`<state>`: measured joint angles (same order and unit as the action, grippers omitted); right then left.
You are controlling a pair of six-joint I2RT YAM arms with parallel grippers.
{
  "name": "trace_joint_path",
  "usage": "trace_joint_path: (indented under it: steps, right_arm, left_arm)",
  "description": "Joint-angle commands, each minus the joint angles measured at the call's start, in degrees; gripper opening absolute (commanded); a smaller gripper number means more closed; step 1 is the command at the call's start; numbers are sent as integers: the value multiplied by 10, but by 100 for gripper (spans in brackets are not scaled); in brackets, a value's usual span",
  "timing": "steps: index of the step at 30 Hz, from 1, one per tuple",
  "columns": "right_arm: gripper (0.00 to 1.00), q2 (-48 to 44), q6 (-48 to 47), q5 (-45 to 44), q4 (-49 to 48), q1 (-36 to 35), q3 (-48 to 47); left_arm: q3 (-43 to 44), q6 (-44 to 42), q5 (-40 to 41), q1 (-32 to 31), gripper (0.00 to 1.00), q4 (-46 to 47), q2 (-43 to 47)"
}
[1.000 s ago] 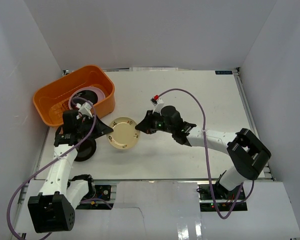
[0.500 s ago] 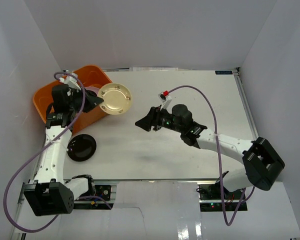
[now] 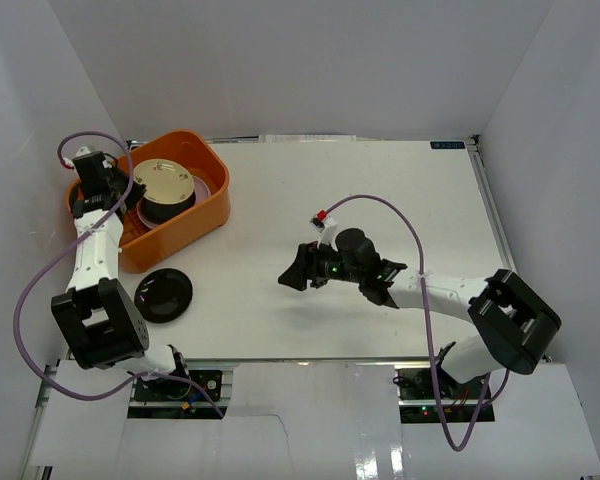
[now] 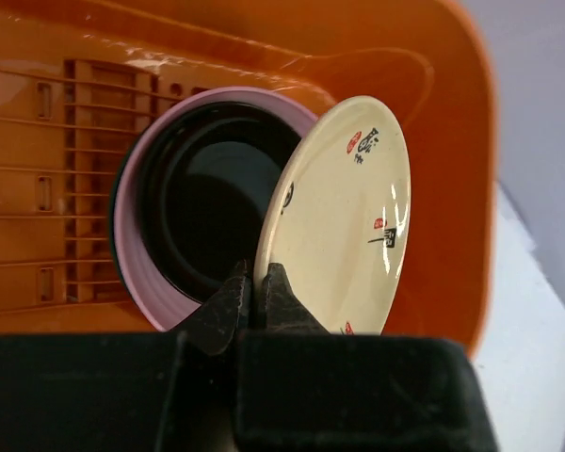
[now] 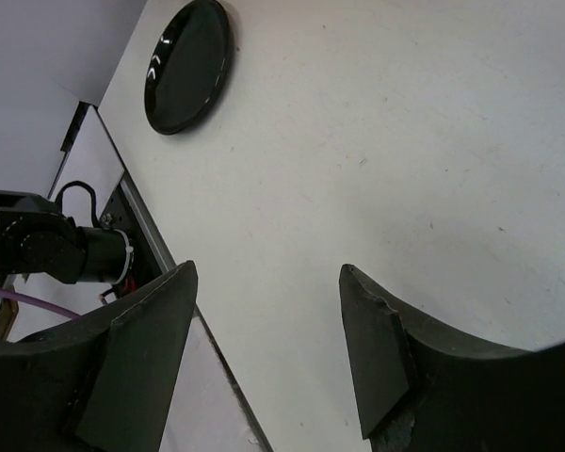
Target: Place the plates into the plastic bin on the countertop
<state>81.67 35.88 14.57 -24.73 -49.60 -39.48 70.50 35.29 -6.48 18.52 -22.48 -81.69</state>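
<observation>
My left gripper (image 3: pixel 130 190) is shut on the near edge of a cream plate (image 3: pixel 163 180) with red and black marks, held tilted above the orange plastic bin (image 3: pixel 208 212). In the left wrist view the fingertips (image 4: pixel 256 282) pinch that cream plate (image 4: pixel 344 217) just over a black plate (image 4: pixel 207 202) nested in a pink plate (image 4: pixel 127 235) on the bin's slotted bottom (image 4: pixel 66 179). Another black plate (image 3: pixel 164 295) lies on the white countertop (image 3: pixel 380 200), in front of the bin. My right gripper (image 3: pixel 292 270) hangs open and empty over the middle of the countertop; its wrist view shows the black plate (image 5: pixel 188 64) far ahead.
White walls close in the countertop on the left, back and right. The bin sits in the back left corner. The right wrist view shows the table's near edge (image 5: pixel 184 311) and the left arm's base (image 5: pixel 47 247) just past it.
The left arm has carried the cream plate from the middle of the table up and over into the bin. The right gripper has opened, let go of that plate and drawn back slightly.
</observation>
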Motion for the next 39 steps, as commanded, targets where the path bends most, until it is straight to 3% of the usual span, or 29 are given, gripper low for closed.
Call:
trace_joint_path:
  steps: [1,5,6,9,12,13,16,21,26,33,39]
  right_arm:
    - [68,25,-7,13,-36,-22,-6]
    - [68,70,-9,3,-33,-48,-35]
    - [68,80,-10,0,-29,-53,-51]
    - [68,124,-7,-15,-27,-72,-79]
    - [68,180,5,-28,-27,-89,-126]
    - [68,210,17,-37,-34,-97,-150]
    - [68,274,44,-47,-43,-105,-200]
    - [66,354,94,-86,-45,-119,-269]
    - [65,427,118,-128,-23,-142,-356]
    - [61,529,171,-141,10,-163,-465]
    - [50,597,190,-126,46,-175,-566]
  left_arm:
    - [22,-27,40,-1,2,2,-21]
    - [21,-36,56,2,11,1,-52]
    - [20,-37,79,2,18,2,-58]
    - [14,-40,91,2,26,2,-64]
    - [4,-38,90,2,41,9,-62]
    - [0,-35,89,2,52,15,-59]
    - [-23,-15,70,2,72,31,-44]
    - [-57,2,17,2,96,57,7]
    - [-115,5,-36,-25,98,87,132]
    - [-242,5,-111,-153,98,108,318]
    - [-302,-4,-171,-162,98,85,410]
